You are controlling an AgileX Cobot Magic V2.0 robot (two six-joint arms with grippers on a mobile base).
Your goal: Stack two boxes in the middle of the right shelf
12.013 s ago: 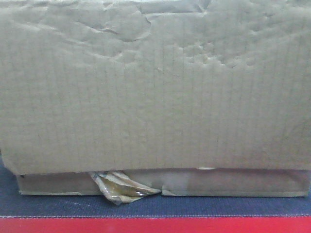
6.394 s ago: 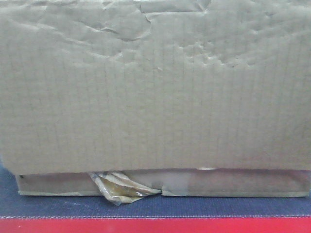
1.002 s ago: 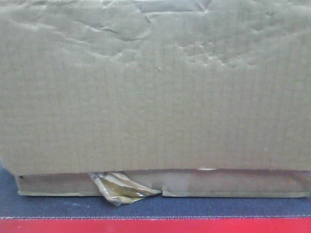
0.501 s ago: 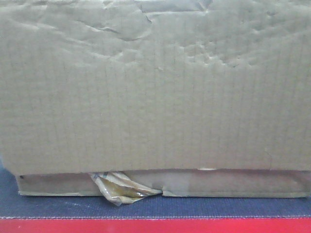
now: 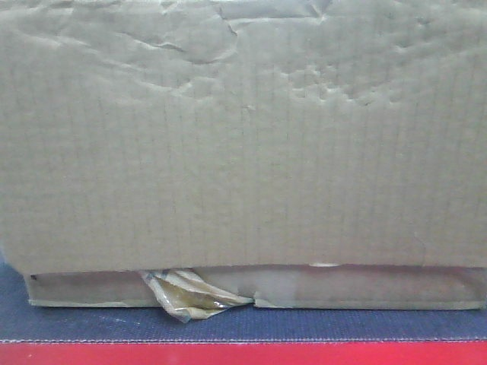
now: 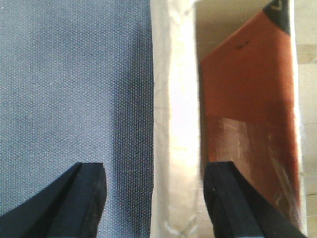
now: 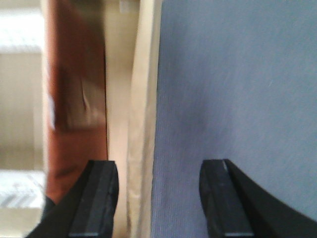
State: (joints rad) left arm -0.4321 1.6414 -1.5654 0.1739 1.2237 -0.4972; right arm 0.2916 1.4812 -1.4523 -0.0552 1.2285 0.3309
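Front view: the large box (image 5: 243,137) already sits on the flat box (image 5: 365,287) (tape scrap (image 5: 190,298) poking out) on the blue desk (image 5: 228,323). No shelf shows, so the move there seems to remain.

Left wrist: the left gripper (image 6: 156,198), jaws apart, straddles a box wall (image 6: 173,124).

Right wrist: the right gripper (image 7: 158,198), jaws apart, also straddles a box wall (image 7: 141,124), with bare cloth on its outer side.
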